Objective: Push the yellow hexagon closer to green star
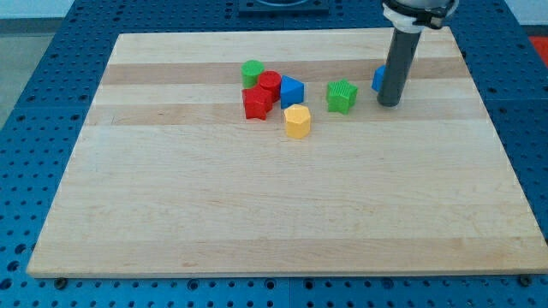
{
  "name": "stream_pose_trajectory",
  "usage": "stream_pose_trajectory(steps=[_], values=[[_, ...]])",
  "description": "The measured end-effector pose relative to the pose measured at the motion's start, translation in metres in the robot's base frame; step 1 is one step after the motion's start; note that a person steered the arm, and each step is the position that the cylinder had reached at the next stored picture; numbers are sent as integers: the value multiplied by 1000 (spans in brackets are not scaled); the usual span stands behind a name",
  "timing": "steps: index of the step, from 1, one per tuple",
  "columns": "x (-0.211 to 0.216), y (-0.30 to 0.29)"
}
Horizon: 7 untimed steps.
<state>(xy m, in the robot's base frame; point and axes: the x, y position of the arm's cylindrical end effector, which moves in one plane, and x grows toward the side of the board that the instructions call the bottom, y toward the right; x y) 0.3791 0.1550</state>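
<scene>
The yellow hexagon (297, 121) lies near the middle of the wooden board's upper half. The green star (342, 95) sits up and to the right of it, a small gap apart. My tip (390, 103) rests on the board to the right of the green star, well clear of the yellow hexagon. The rod stands upright and covers most of a blue block (378, 79) just behind it.
A cluster lies left of the yellow hexagon: a green block (252, 72), a red cylinder (270, 84), a red star-like block (256, 103) and a blue block (292, 90). The wooden board (274, 214) sits on a blue perforated table.
</scene>
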Motion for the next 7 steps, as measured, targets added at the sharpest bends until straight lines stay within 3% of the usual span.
stream_pose_trajectory(steps=[1,3,4,5,7], values=[[68,-26],[118,-152],[112,-205],[80,-197],[74,-187]])
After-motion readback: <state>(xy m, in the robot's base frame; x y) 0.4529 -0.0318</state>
